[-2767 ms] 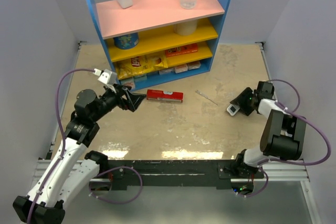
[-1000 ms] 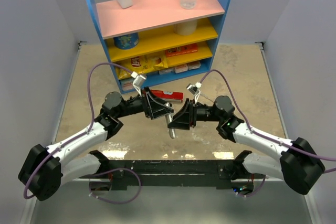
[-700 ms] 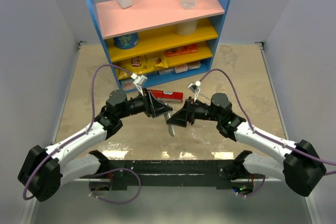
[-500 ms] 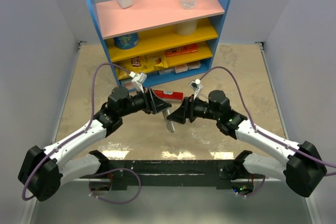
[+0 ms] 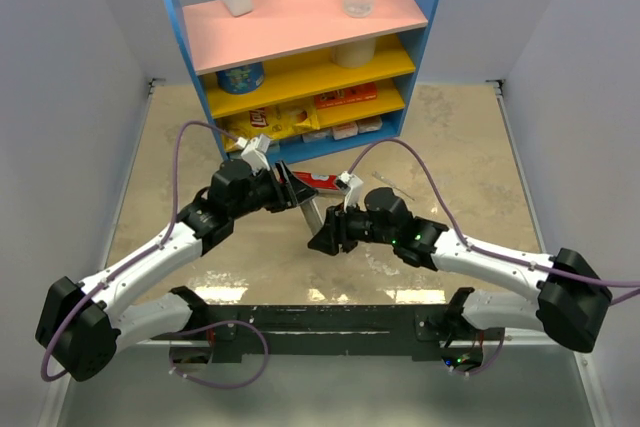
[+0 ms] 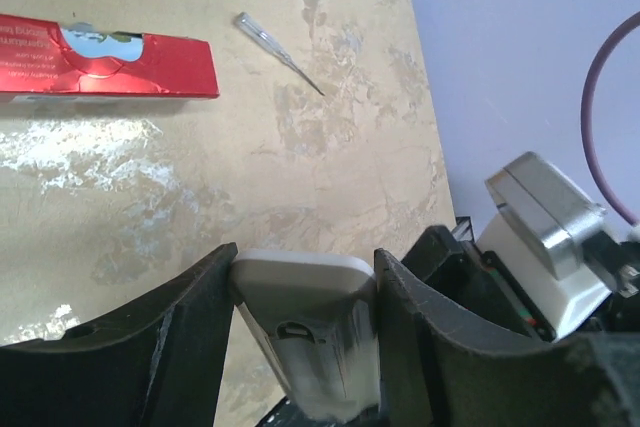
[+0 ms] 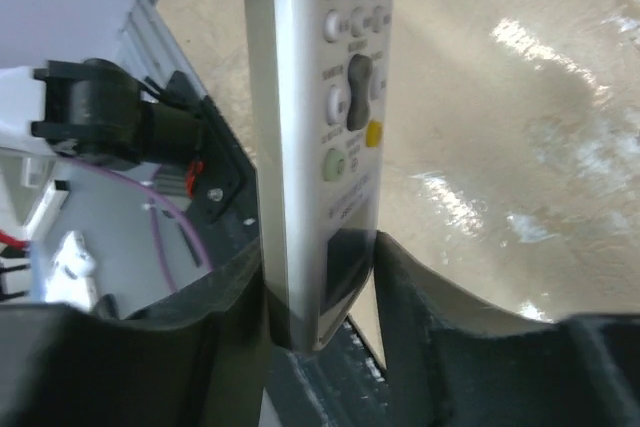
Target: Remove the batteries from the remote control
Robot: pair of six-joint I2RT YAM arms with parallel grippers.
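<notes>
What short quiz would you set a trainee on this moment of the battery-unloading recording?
1. True or false: the remote control lies on the table with no gripper touching it.
2. Multiple choice: how many grippers clamp the remote control? A none. B one. C two.
3. Fill in: in the left wrist view, the thin pale stick lies to the ___ of the red box.
Key: 1 false, it is held off the table. 2 C: the left gripper and the right gripper are each shut on an end of it. 3 right.
</notes>
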